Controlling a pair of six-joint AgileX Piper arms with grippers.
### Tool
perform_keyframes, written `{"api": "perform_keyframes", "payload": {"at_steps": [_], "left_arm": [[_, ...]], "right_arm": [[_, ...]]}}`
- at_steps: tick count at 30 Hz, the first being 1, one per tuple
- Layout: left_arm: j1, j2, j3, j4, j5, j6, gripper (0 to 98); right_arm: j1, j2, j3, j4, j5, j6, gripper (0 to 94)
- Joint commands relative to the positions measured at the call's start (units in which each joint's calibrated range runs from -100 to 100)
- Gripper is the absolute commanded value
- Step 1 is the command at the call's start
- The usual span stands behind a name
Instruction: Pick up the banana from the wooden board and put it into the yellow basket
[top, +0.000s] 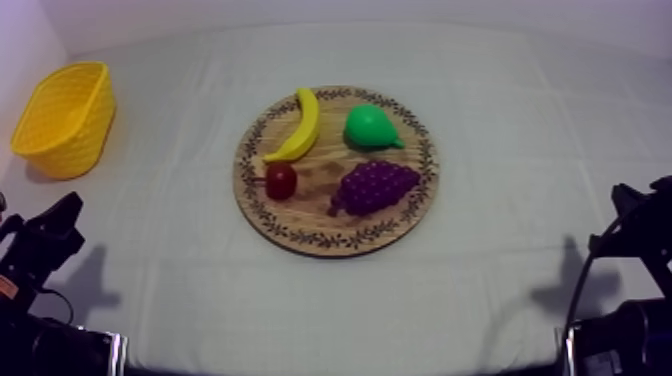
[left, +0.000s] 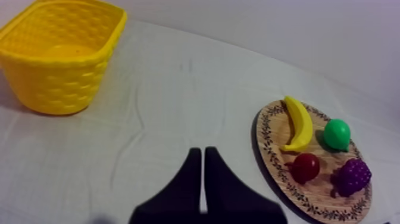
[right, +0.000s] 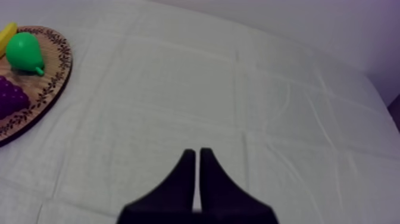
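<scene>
One yellow basket (top: 70, 140) of woven-look plastic stands upright at the far left of the worktop (top: 520, 130), which lies under a grey-white cloth. There are two tools, one at each side. The left tool (left: 199, 152) sits low at the left side over bare cloth, nearer the camera than the basket. It is clenched on nothing, and its two black fingers lie together as one narrow wedge.

One round wooden board (top: 330, 238) with a dark leaf-patterned rim lies flat at the middle of the worktop, well apart from the basket. It carries four toy fruit, one of each kind. One curved yellow banana (top: 300, 127) lies on the board's far left part, slanting from the far rim towards the left rim, apart from both tools. One small red fruit (top: 281, 180), round and dark, sits just beside the banana's nearer end. One bright green pear (top: 370, 127) lies on the far right part, its stem end pointing right. One purple bunch of grapes (top: 375, 185) lies in front of the pear.

The right tool (right: 198, 154) sits low at the right side over bare cloth, well apart from the wooden board. It too is clenched on nothing, its two fingers pressed together.
</scene>
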Motion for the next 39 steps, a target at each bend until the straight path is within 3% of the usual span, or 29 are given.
{"api": "perform_keyframes", "payload": {"at_steps": [1, 35, 39], "left_arm": [[-0.01, 0.0, -0.02, 0.0, 0.02, 0.0, 0.0], [-0.01, 0.0, -0.02, 0.0, 0.02, 0.05, 0.0], [-0.05, 0.0, -0.02, 0.0, 0.02, -1.31, 0.0]], "right_arm": [[0.03, -0.04, -0.03, -0.02, 0.0, -0.01, 0.6], [0.03, -0.04, -0.03, -0.02, 0.0, -0.01, 0.6], [0.03, -0.04, -0.03, -0.02, 0.0, -0.01, 0.6]]}}
